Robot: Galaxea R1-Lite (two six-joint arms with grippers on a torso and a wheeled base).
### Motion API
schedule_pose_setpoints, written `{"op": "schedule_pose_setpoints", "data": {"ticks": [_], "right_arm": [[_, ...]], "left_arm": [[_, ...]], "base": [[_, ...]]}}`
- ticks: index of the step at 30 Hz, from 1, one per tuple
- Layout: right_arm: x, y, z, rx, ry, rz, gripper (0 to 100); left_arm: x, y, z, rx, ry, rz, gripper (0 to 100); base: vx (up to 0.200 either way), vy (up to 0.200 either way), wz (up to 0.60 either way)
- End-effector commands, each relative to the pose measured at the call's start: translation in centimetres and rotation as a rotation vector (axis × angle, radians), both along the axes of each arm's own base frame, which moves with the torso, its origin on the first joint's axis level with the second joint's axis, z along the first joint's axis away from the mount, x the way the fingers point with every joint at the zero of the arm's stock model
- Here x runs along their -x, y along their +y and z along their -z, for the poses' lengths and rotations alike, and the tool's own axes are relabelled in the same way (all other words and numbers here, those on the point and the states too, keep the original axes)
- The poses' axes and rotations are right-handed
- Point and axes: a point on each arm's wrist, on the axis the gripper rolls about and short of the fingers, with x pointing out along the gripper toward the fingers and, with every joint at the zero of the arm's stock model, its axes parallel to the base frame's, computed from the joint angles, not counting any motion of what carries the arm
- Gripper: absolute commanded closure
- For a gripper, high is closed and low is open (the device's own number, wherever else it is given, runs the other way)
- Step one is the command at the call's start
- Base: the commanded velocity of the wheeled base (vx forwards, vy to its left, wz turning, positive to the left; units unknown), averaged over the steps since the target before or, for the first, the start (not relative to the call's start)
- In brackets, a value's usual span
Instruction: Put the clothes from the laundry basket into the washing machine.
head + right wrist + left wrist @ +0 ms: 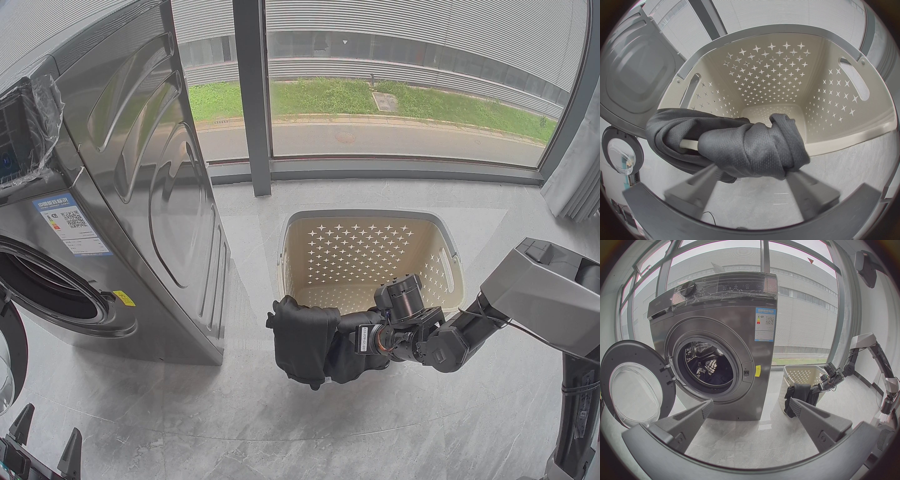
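**Q:** Clothes [306, 340]: location?

**A:** Single dark piece, bunched up, with the jaws of the right gripper [753, 171] closing around it but not yet clamped. Hanging over the near rim of the laundry basket [369, 214], towards the end nearer the washing machine [156, 187]. Contact with the basket rim: yes.

**Q:** Left side?

**A:** Left gripper [750, 402] low, well apart from the basket, pointed at the machine front. Jaws apart, holding nothing.

**Q:** Machine ready to receive?

**A:** Door [631, 387] swung wide open, drum [706, 365] exposed. Dark mass low inside the drum, probably fabric already loaded, though not certain.

**Q:** Stage reached?

**A:** Judged late. Piece still hanging over the basket rim, about to be grasped. No other fabric seen on the basket floor, so likely the last item. Left to do: grasp it, carry across to the drum mouth, push inside, release.
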Motion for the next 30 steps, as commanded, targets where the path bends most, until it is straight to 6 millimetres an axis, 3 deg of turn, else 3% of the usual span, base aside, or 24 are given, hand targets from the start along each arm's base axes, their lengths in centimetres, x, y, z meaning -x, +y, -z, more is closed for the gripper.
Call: {"op": "schedule_pose_setpoints", "data": {"ticks": [1, 5, 9, 13, 14, 16, 19, 22, 30], "right_arm": [[-0.1, 0.0, -0.2, -0.003, -0.005, 0.001, 100], [0.4, 0.0, -0.4, -0.004, 0.0, -0.002, 100], [1.2, -0.3, -2.1, -0.018, -0.024, -0.006, 100], [4.1, -1.1, -6.7, -0.056, -0.098, -0.031, 100], [4.1, -1.1, -6.7, -0.056, -0.098, -0.031, 100], [6.2, -1.8, -9.8, -0.09, -0.158, -0.042, 100], [8.8, -2.9, -12.6, -0.136, -0.22, -0.057, 100], [10.7, -4.1, -14.5, -0.18, -0.264, -0.069, 100], [14.4, -6.3, -17.5, -0.299, -0.351, -0.182, 100]], "left_arm": [[0.0, 0.0, 0.4, 0.001, 0.0, 0.0, 0], [0.0, 0.0, 0.4, 0.001, 0.0, 0.0, 0], [0.0, 0.0, 0.4, 0.001, 0.0, 0.0, 0], [0.0, 0.0, 0.4, 0.001, 0.0, 0.0, 0], [0.0, 0.0, 0.4, 0.001, 0.0, 0.0, 0], [0.0, 0.0, 0.4, -0.001, 0.0, 0.0, 0], [0.0, 0.0, 0.4, -0.001, 0.0, 0.0, 0], [0.0, 0.0, 0.4, -0.001, 0.0, 0.0, 0], [0.0, 0.0, 0.4, -0.004, 0.0, -0.001, 0]], "base": [[0.0, 0.0, 0.0], [0.0, 0.0, 0.0], [0.0, 0.0, 0.0], [0.0, 0.0, 0.0], [0.0, 0.0, 0.0], [0.0, 0.0, 0.0], [0.0, 0.0, 0.0], [0.0, 0.0, 0.0], [0.0, 0.0, 0.0]]}}
